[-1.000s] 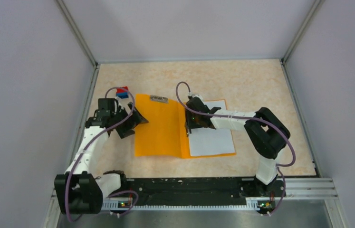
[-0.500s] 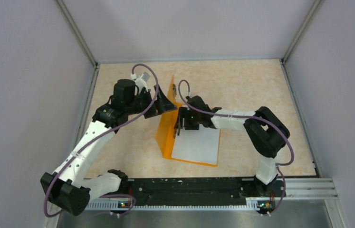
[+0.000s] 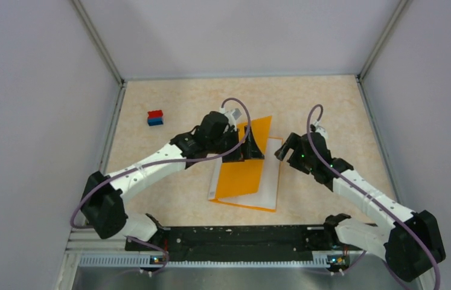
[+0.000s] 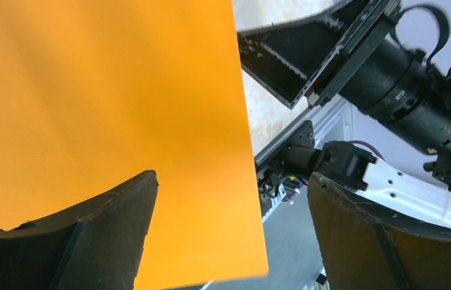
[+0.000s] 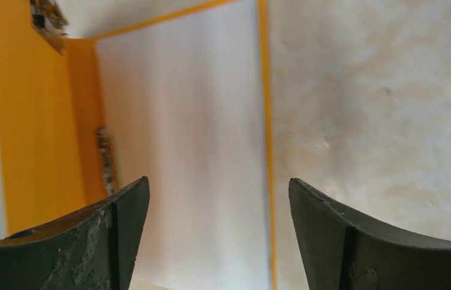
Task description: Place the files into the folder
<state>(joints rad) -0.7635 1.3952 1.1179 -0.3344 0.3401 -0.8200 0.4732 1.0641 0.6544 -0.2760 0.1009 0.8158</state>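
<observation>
On the table (image 3: 331, 109), middle: folder (image 3: 242, 175) half-shut
It leans over the files (image 3: 271, 181) inside; left gripper (image 3: 246, 151) is wide-jawed beside it, right gripper (image 3: 284, 148) gapes empty. Unclamped, it could flop open or skew the files.

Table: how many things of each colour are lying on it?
Orange: 1, the folder
White: 1, the pile of files (single sheets cannot be told apart)
Red-and-blue: 1, the block
Total: 3
</observation>
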